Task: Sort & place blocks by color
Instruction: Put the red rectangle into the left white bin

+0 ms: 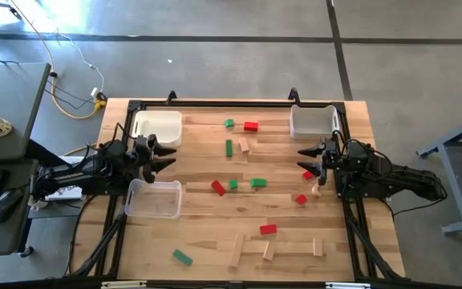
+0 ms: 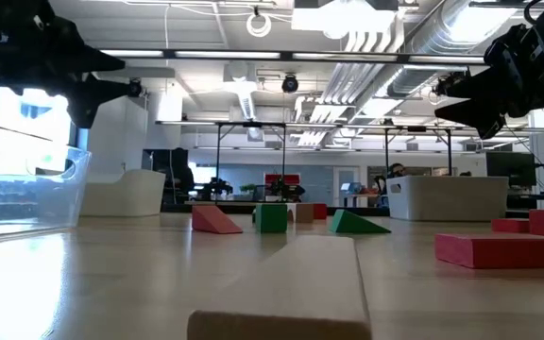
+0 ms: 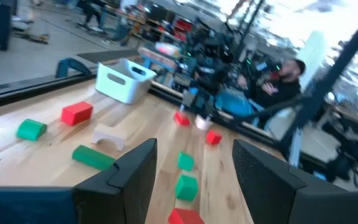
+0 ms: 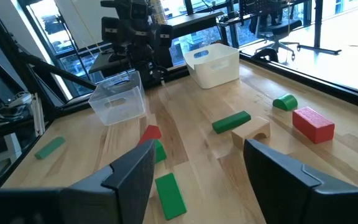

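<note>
Blocks (image 1: pixel 251 183) all sit loose on the wooden table (image 1: pixel 207 225), none in any bin. High-view count, approximate: five green (one small piece (image 1: pixel 228 123) near the far edge, a bar (image 1: pixel 228 148) below it, two mid-table, one (image 1: pixel 182 257) near the front edge), five red (one (image 1: pixel 251 126) by the far edge, one (image 1: pixel 218 187) mid-table, one (image 1: pixel 268 229) toward the front, two small ones close to the right gripper), and about five plain wood ones, mostly bars (image 1: pixel 237 252) along the front edge plus an arch-shaped piece (image 1: pixel 245 146) beside the green bar. Some small pieces are hard to separate, so totals are not firm. Three bins: two white (image 1: pixel 157 126) (image 1: pixel 311 121) at the far corners, one clear (image 1: pixel 153 199) front left. Left gripper (image 1: pixel 164 154) hangs between the left white bin and the clear bin, jaws spread wide, nothing between them. Right gripper (image 1: pixel 305 160) sits below the right white bin, jaws also wide and empty. No readable writing or brand marks on blocks or bins.
</note>
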### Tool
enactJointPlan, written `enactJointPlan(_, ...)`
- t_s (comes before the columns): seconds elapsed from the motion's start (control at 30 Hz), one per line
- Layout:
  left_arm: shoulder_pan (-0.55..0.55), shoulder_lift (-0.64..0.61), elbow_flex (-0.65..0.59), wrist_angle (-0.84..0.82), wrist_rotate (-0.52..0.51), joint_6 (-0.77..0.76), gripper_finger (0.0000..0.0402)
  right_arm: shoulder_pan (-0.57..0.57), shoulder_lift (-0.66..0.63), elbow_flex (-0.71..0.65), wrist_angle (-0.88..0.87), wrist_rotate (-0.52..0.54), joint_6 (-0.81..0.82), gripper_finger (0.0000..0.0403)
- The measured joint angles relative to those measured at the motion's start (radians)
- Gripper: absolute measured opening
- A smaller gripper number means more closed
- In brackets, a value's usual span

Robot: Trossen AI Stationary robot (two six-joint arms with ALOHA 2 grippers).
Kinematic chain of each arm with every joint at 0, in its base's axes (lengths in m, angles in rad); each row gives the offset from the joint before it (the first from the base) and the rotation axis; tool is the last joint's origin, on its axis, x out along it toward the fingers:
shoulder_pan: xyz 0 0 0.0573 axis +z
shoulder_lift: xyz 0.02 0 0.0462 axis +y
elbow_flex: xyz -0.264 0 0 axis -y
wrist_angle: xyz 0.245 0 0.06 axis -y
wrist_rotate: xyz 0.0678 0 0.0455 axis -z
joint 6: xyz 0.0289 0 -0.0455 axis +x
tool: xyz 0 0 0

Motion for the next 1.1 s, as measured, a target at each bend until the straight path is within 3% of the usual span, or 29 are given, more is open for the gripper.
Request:
enactJointPlan(0.33,0.000,0.000,0.000,0.031,-0.009,-0.063,0.0200,0.000,0.000,0.000,0.000,0.000,0.000,0.0233)
enactJointPlan(0.63,0.000,0.014,0.005,0.282,-0.035,-0.045,0.0200,0.000,0.000,0.000,0.000,0.000,0.000,0.0233)
enactJointPlan(0.8,0.000,0.079,0.104,0.340,-0.025,-0.010,0.0200,0.000,0.000,0.000,0.000,0.000,0.000,0.0233)
enactJointPlan(1.1,0.000,0.333,0.357,0.294,0.046,0.297,0.0200,0.000,0.000,0.000,0.000,0.000,0.000,0.0233)
